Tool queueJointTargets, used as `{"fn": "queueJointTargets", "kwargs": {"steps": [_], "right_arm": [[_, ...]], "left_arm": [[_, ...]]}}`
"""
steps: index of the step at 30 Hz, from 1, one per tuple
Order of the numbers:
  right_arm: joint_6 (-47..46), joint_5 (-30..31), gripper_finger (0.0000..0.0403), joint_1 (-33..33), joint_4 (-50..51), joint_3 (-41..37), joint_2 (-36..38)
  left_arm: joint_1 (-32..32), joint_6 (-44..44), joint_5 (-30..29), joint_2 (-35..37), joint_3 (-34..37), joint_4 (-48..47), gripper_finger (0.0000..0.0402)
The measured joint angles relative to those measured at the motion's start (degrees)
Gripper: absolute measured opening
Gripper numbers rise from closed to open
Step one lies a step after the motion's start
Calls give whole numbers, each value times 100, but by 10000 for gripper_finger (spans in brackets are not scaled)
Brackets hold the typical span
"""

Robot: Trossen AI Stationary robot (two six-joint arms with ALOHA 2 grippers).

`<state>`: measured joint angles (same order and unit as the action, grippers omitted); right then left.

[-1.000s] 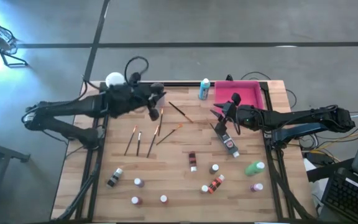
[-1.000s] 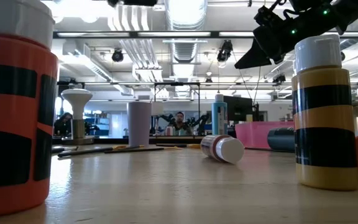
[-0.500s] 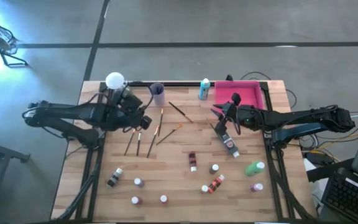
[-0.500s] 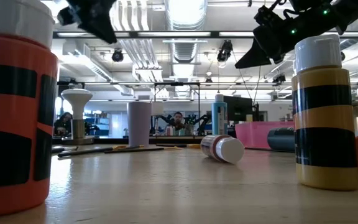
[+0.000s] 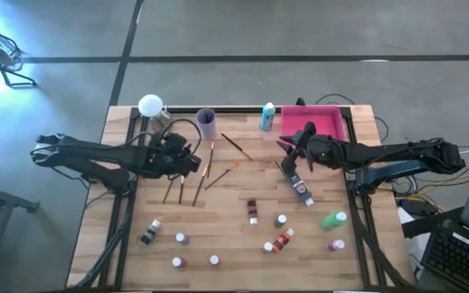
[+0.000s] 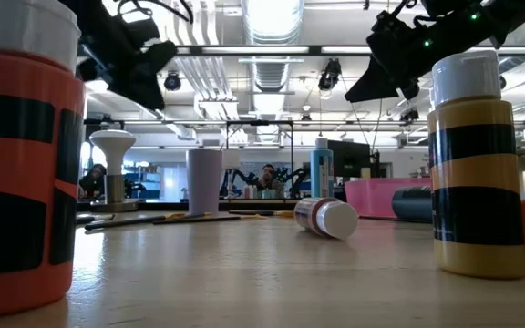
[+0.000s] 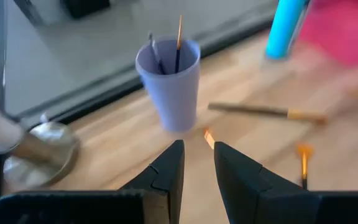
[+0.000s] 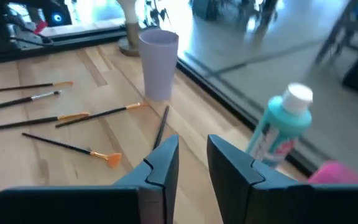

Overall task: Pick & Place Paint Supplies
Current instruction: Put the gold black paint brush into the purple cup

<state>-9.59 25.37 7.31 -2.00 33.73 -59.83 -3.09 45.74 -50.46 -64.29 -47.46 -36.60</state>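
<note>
**Both grippers hover over scattered brushes**

The left gripper (image 5: pixel 192 159) hangs above the brushes (image 5: pixel 187 183) at the worktop's (image 5: pixel 226 236) ten o'clock, jaws slightly apart and empty. The lilac cup (image 7: pixel 168 81) (two brushes inside) stands just beyond. The right gripper (image 5: pixel 290 150) hovers near the pink tray (image 5: pixel 332 124), jaws narrowly apart, gripping nothing. Paint bottles (image 5: pixel 282 220) lie toward five o'clock.

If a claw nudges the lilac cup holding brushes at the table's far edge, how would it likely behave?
The lilac cup stands upright, tall and narrowing toward its base, so it probably tips easily. It looks thin-walled and likely light, so it might slide first. The brushes leaning inside stick out above the rim and would likely shift or spill.
</note>
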Motion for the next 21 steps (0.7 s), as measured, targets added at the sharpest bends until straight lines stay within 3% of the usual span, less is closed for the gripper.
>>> {"fn": "queueJointTargets", "kwargs": {"steps": [5,11,14,21], "right_arm": [[-480,-42,97,136,808,351,-419],[-1101,-135,113,334,1202,784,-1459],[-1348,-147,116,399,1420,1108,-2002],[-1795,-68,99,518,2913,2174,-3154]], "left_arm": [[88,-1217,-193,4,973,2583,94],[550,-2730,1187,62,1524,5168,94],[746,-2963,1808,63,1554,5507,94],[830,-3172,1937,63,1564,5458,94]]}}
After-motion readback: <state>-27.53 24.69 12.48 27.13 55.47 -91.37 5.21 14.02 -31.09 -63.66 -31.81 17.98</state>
